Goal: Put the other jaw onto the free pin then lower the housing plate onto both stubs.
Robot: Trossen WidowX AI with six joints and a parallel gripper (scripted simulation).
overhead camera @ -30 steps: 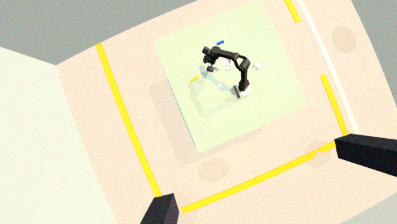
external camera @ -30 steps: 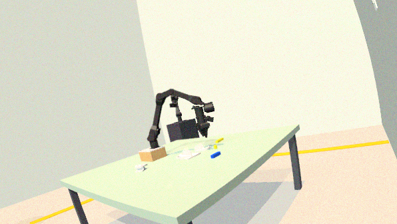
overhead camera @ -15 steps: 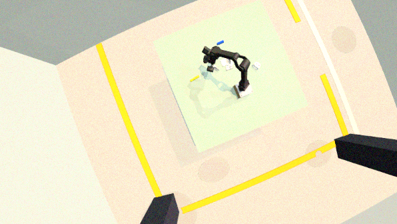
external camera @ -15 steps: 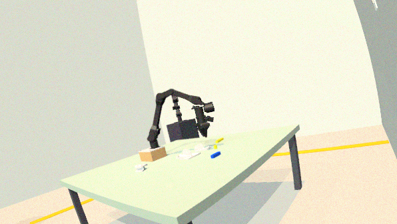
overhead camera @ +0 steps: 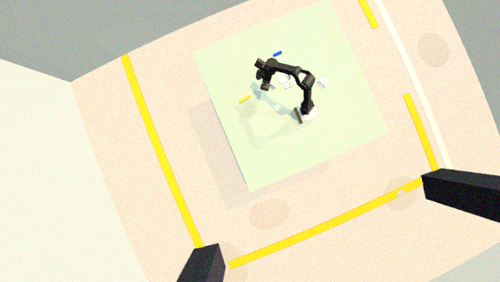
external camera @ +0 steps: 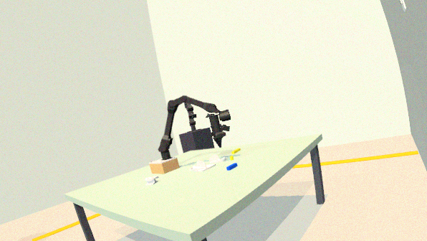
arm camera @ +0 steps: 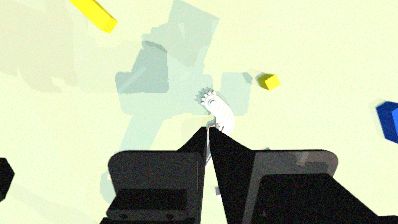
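The desk (overhead camera: 348,122) (external camera: 150,201) has a smooth, matt, pale green top, and its legs (external camera: 317,176) look like dark painted metal. The arm (overhead camera: 307,94) (external camera: 168,125) looks like matt black plastic or metal. The tool (overhead camera: 265,87) (external camera: 220,145) (arm camera: 207,131) shows flat black fingers and smooth dark grey housings. The loose toothed jaw (arm camera: 223,114) looks like smooth white plastic. The blue block (overhead camera: 277,54) (external camera: 231,166) (arm camera: 388,121) and yellow bar (overhead camera: 245,99) (external camera: 236,150) (arm camera: 95,15) look smooth, like plastic.

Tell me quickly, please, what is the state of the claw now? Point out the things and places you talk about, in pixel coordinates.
Claw (overhead camera: 265,87) (external camera: 220,146) (arm camera: 207,131): almost fully closed, apparently holding nothing, above the white toothed piece (overhead camera: 273,86) (external camera: 224,158) (arm camera: 225,117).
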